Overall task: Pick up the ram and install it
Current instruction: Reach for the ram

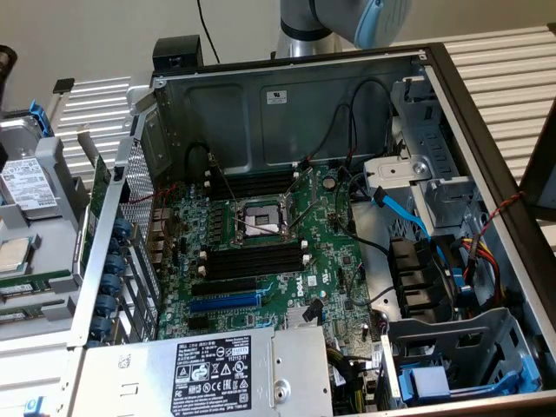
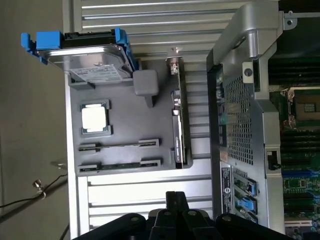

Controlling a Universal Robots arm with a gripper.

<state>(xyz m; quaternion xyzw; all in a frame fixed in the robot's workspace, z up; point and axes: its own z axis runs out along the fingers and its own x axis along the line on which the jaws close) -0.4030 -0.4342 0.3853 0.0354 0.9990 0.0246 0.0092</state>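
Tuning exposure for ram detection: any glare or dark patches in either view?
Wrist view: CPU lid blown out white, ram in its tray evenly lit, tool dark against the bright slats. Exterior view: motherboard evenly lit, drive bays in shadow.

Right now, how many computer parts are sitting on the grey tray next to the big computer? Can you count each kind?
Hard drive: 1
Processor chip: 1
Ram sticks: 2
Expansion card: 1
Total: 5
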